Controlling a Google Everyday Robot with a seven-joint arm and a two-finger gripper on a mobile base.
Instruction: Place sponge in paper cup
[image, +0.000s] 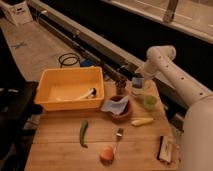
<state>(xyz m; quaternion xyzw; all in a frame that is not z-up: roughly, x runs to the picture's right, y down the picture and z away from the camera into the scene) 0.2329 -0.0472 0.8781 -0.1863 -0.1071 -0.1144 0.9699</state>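
Note:
My gripper (135, 79) hangs from the white arm at the table's back right and is partly open at the sponge (138, 81), a small light-blue block. Directly under it stands the paper cup (139, 92), short and white. The sponge sits at the cup's mouth, and I cannot tell whether it touches the rim. The cup's lower part shows beside a small green cup (149, 102).
A brown bowl (121, 115) holding a pale-blue cloth (115, 105) stands left of the cups. A yellow bin (70, 88) fills the back left. A green pepper (83, 133), fork (118, 136), orange fruit (106, 153), yellow piece (141, 121) and black-and-white bar (165, 148) lie on the wooden table (60, 150).

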